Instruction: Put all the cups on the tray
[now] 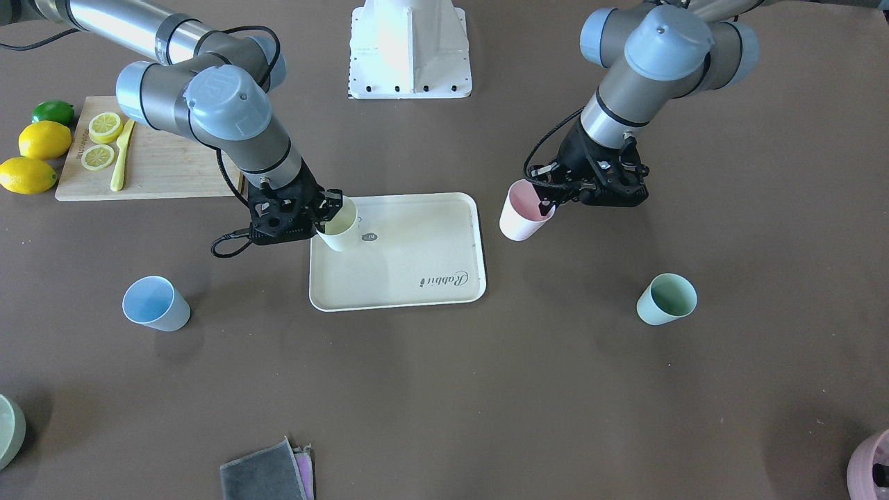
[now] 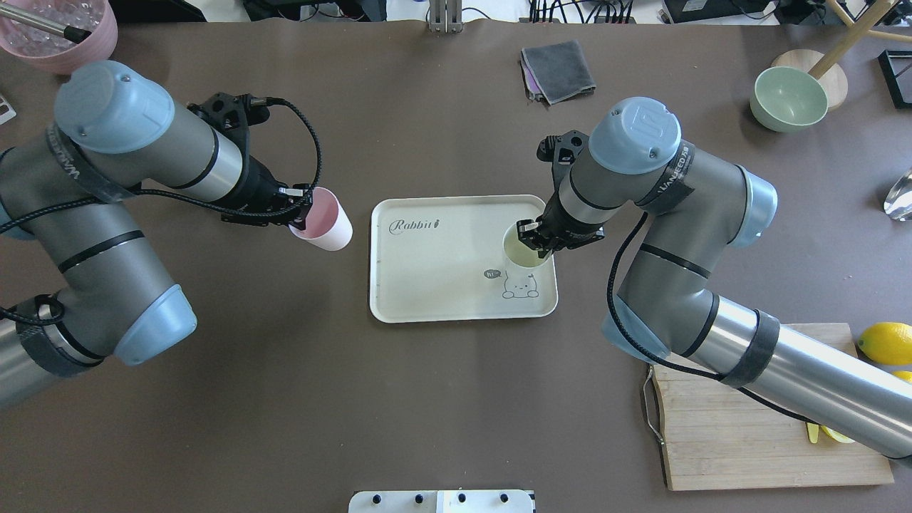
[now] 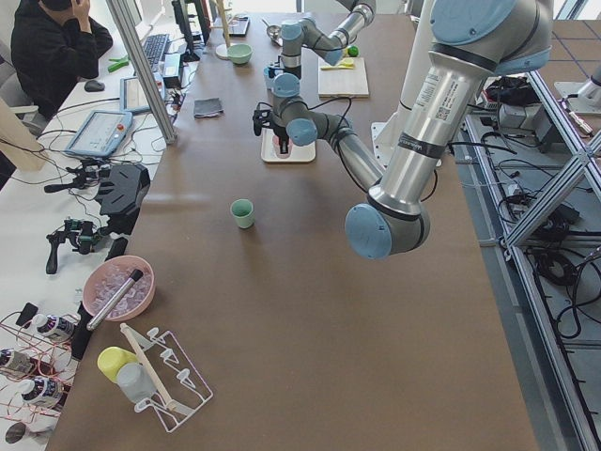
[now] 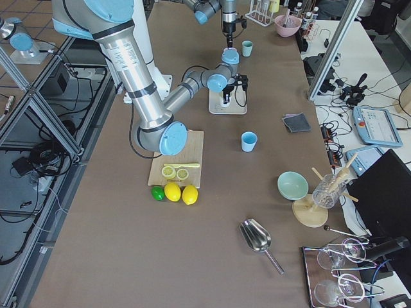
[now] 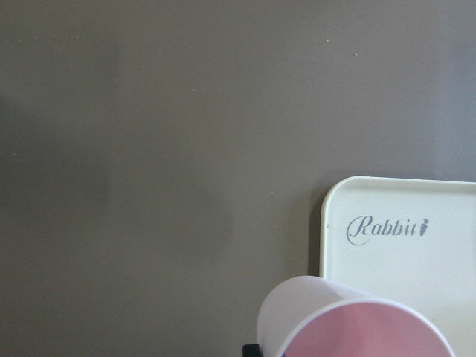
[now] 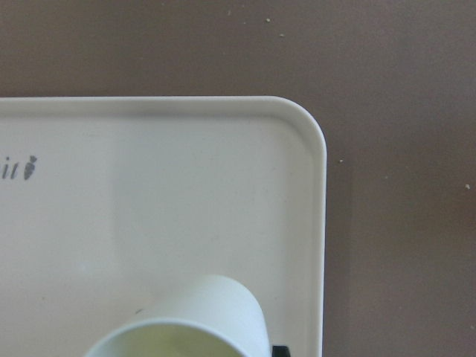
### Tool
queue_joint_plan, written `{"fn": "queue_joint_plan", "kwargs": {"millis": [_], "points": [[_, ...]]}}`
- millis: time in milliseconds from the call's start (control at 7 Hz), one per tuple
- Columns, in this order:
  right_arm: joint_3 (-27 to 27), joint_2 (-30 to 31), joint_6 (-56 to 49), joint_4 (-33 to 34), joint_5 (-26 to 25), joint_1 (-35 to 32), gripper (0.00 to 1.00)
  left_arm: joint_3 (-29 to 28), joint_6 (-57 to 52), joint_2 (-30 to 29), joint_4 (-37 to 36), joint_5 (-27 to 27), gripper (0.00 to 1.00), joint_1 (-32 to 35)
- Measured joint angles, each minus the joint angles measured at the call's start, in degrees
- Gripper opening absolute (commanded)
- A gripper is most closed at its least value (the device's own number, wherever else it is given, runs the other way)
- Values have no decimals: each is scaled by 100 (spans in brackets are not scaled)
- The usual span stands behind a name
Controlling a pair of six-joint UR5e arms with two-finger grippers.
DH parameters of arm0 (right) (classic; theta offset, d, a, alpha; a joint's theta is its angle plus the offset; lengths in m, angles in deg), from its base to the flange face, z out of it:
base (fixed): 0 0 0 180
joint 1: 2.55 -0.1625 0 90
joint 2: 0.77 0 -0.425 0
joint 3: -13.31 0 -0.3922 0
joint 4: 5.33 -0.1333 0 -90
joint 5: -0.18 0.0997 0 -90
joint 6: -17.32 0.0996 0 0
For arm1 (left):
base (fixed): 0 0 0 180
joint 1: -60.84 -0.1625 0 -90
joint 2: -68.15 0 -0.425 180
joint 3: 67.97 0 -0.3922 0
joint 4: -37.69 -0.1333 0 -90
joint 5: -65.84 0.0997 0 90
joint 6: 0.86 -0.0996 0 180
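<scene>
The cream tray (image 2: 442,292) lies mid-table; it also shows in the front view (image 1: 417,278). My right gripper (image 2: 531,239) is shut on the rim of the pale yellow cup (image 2: 526,251) over the tray's corner near the cartoon; I cannot tell if the cup touches the tray. In the front view this gripper (image 1: 326,212) and cup (image 1: 339,230) are at the tray's left. My left gripper (image 2: 303,212) is shut on the rim of the pink cup (image 2: 326,229), held tilted just off the tray's "Rabbit" end (image 1: 521,217). The light blue cup (image 1: 154,304) and mint cup (image 1: 665,299) stand on the table.
A wooden cutting board (image 1: 160,167) with lemon slices and a yellow knife, whole lemons (image 1: 43,140) and a lime lie on my right. A green bowl (image 2: 787,98), a pink pot (image 2: 60,32) and a grey cloth (image 2: 558,69) are at the far edge.
</scene>
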Motion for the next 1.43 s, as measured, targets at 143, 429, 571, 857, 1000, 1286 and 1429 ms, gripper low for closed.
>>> {"fn": "queue_joint_plan", "kwargs": {"millis": [143, 429, 571, 857, 1000, 1286, 1429], "points": [[125, -72, 16, -2, -17, 20, 98, -9, 291, -203, -103, 168, 0, -192], [225, -167, 257, -3, -24, 15, 100, 52, 771, -553, -489, 713, 0, -680], [213, -270, 491, 10, 1, -67, 100, 47, 917, -630, -558, 966, 0, -923], [61, -342, 535, 47, 305, -499, 100, -54, 1127, -733, -588, 1453, 0, -1399], [-67, -275, 267, 47, 366, -730, 100, -157, 1165, -777, -589, 1654, 0, -1573], [-151, -6, -318, 88, 364, -1186, 100, -326, 1176, -805, -566, 1838, 0, -1712], [-111, 86, -467, 237, 449, -1492, 100, -373, 1170, -807, -560, 1863, 0, -1728]]}}
